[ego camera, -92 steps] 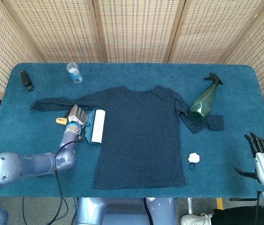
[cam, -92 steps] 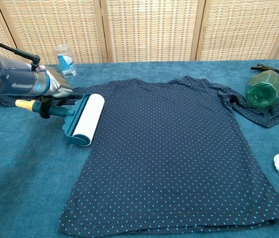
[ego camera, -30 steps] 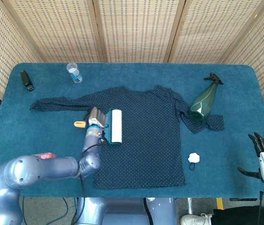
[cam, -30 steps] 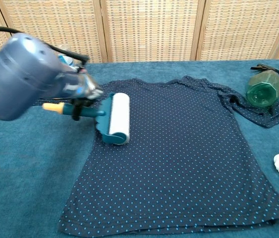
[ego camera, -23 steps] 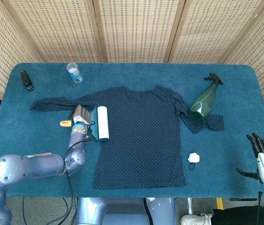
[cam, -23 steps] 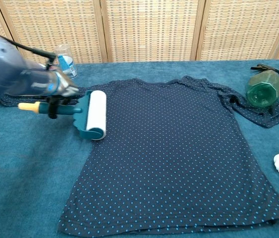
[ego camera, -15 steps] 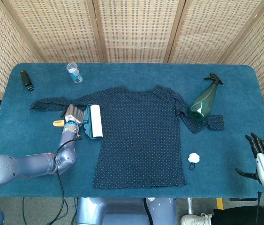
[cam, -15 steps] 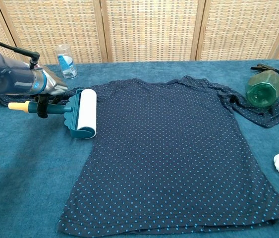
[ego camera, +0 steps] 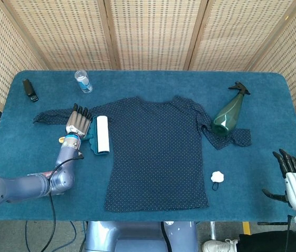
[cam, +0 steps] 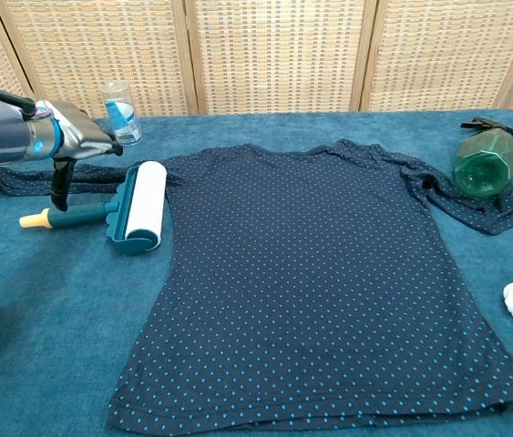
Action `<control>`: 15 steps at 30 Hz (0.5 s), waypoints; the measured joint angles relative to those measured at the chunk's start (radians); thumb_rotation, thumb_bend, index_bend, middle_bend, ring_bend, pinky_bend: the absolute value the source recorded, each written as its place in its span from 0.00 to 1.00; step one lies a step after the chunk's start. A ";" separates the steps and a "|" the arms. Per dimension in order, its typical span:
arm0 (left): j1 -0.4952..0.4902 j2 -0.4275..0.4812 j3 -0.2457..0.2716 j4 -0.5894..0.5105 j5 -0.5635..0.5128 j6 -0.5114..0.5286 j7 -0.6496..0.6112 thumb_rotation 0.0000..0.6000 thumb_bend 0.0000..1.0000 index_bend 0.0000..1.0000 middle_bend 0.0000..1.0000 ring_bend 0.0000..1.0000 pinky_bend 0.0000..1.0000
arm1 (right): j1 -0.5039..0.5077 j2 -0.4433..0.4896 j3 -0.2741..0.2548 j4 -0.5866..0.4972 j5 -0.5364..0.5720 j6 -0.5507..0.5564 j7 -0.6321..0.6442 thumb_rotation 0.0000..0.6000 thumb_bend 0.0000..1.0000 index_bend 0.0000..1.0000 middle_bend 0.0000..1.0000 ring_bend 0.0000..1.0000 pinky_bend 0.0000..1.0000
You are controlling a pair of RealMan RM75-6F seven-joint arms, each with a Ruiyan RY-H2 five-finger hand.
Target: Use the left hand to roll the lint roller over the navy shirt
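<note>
1. half a second back my left hand (cam: 74,132) gripped the lint roller (cam: 136,211); now it has let go and lifted above the handle, fingers (ego camera: 79,116) apart, holding nothing.
2. lint roller lies on the bench (ego camera: 153,84), its white drum at the left edge of the navy shirt (cam: 315,273).
3. my right hand (ego camera: 295,181) hangs off the bench's right edge, fingers spread, empty.

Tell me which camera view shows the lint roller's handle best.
The chest view: the lint roller lies side-on, its whole handle visible to the yellow tip, with the left hand above and apart from it. In the head view the left hand covers most of the handle; only the white roll, its teal frame and a bit of yellow tip show.
</note>
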State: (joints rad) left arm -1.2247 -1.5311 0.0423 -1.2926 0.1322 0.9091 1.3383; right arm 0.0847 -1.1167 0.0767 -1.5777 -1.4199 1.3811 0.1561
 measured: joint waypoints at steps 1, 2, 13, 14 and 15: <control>0.008 0.007 -0.003 -0.007 0.025 0.005 -0.024 1.00 0.07 0.00 0.00 0.00 0.00 | 0.000 0.000 0.000 -0.001 -0.002 0.002 -0.001 1.00 0.04 0.00 0.00 0.00 0.00; 0.020 0.018 -0.007 -0.020 0.060 0.013 -0.059 1.00 0.07 0.00 0.00 0.00 0.00 | -0.001 0.000 -0.001 -0.002 -0.005 0.004 -0.003 1.00 0.04 0.00 0.00 0.00 0.00; 0.241 0.177 -0.016 -0.254 0.569 0.231 -0.494 1.00 0.07 0.00 0.00 0.00 0.00 | -0.005 -0.008 -0.017 -0.028 -0.054 0.040 -0.060 1.00 0.04 0.00 0.00 0.00 0.00; 0.282 0.191 -0.007 -0.273 0.651 0.280 -0.560 1.00 0.07 0.00 0.00 0.00 0.00 | -0.006 -0.008 -0.017 -0.032 -0.057 0.044 -0.066 1.00 0.04 0.00 0.00 0.00 0.00; 0.316 0.200 0.001 -0.285 0.713 0.319 -0.613 1.00 0.07 0.00 0.00 0.00 0.00 | -0.007 -0.008 -0.018 -0.036 -0.061 0.051 -0.072 1.00 0.04 0.00 0.00 0.00 0.00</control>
State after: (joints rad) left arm -0.9083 -1.3314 0.0434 -1.5774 0.8448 1.2286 0.7250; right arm 0.0773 -1.1251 0.0590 -1.6133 -1.4810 1.4318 0.0837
